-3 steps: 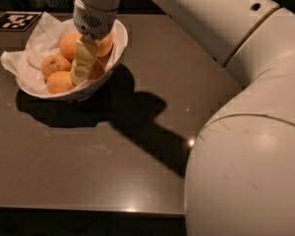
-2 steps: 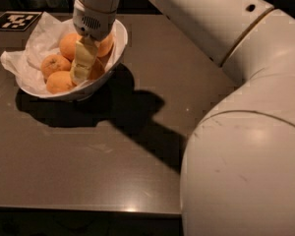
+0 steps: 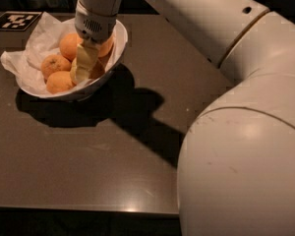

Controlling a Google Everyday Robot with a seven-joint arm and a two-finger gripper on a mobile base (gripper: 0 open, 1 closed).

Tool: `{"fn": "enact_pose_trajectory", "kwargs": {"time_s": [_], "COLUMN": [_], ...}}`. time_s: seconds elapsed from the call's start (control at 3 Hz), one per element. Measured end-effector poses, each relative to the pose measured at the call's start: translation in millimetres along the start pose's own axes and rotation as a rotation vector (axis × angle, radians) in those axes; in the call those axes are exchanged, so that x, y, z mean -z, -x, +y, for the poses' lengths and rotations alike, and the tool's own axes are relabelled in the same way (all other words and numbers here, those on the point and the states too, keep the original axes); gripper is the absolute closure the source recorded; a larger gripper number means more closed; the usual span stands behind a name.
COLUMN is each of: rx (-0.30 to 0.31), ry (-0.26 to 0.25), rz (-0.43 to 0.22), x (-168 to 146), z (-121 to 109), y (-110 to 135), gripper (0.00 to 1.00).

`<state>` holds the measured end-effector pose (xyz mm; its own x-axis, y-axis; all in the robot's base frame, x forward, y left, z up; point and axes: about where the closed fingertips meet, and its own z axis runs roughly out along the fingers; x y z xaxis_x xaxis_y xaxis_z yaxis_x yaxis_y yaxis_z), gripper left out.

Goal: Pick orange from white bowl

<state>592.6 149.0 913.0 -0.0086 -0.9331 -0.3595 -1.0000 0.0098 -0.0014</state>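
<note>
- Camera view: orange (image 3: 55, 64) in the left half of the bowl (image 3: 119, 42), speckled skin up, resting on crumpled white paper (image 3: 37, 41).
- Packed close among other oranges (image 3: 69, 44): one behind it, one just in front, more on the right half under the wrist.
- Just right of it, gripper (image 3: 82, 68) reaching down into the middle of the bowl, pale yellow tip among the fruit.
- That pincer is fairly wide open; cannot tell whether it is holding anything; cannot tell either whether it touches the orange.
- Above the gripper, grey wrist housing, then thick cream arm (image 3: 246, 146) sweeping across the whole right side and filling the lower right corner.
- Bowl glossy, rim flaring, paper spilling over the left edge onto the table (image 3: 78, 166).
- Table dark brown and smooth, slightly glossy, with soft light patches near the front edge.
- Heavy shadow (image 3: 137, 117) of bowl and arm stretching from under the bowl toward the right.
- Black-and-white marker (image 3: 14, 20) lying flat at the far left corner, just behind the paper.
- Beyond the table's far edge, room dark; only blurred shapes along the top left, too dim to name.
- Below the front edge, blackness.
</note>
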Motion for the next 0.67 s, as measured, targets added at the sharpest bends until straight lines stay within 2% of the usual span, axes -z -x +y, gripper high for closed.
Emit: {"fn": "enact_pose_trajectory", "kwargs": {"time_s": [0.33,0.67], "rx": [0.000,0.000], "ry": [0.000,0.000], "rz": [0.000,0.000], "x": [0.0,0.0], "z": [0.0,0.0], "y": [0.0,0.0], "gripper": [0.57,0.81]}}
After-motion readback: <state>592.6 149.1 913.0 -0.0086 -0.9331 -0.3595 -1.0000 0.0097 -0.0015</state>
